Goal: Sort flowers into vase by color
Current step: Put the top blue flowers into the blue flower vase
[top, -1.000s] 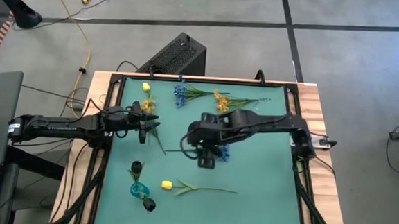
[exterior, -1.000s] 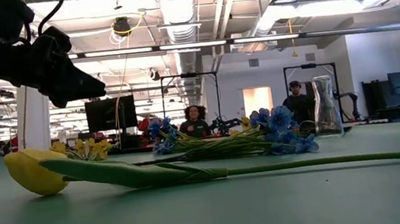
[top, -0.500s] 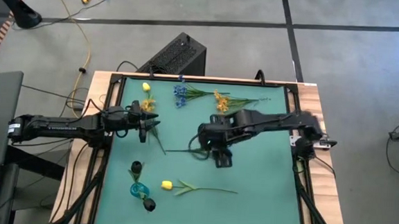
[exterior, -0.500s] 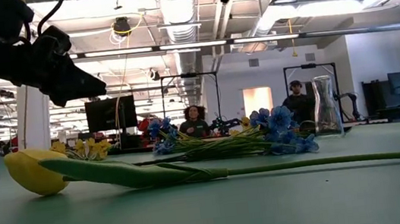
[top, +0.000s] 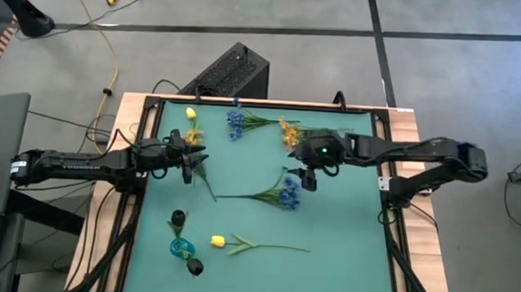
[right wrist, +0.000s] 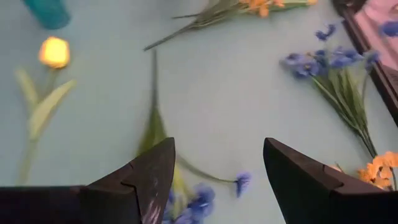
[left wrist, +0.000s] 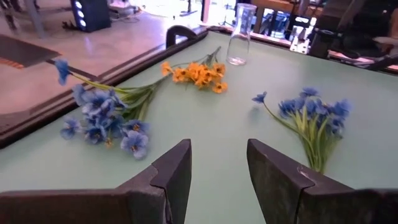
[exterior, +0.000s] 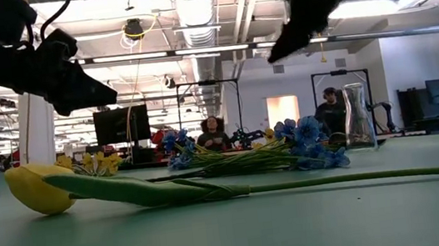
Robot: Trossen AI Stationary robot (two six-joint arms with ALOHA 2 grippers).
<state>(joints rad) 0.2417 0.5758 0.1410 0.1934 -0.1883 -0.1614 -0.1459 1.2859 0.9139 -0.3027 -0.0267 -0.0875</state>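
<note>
Both grippers (left wrist: 217, 180) (right wrist: 217, 180) gape empty; only low view shows ppl behind clear vase (exterior: 357, 117).

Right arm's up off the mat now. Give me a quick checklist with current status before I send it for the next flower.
1. Right gripper open and empty: ok, fingers apart with nothing between them.
2. Left gripper open and empty: ok, parked at the mat's left side.
3. Blue flower at mid-mat lying free: ok, no gripper on it.
4. Clear vase upright: ok; no stems in it as far as the low view shows.
5. Yellow tulip clear of the arms: ok, lying near the front.
6. Teal vase upright: cannot tell.
</note>
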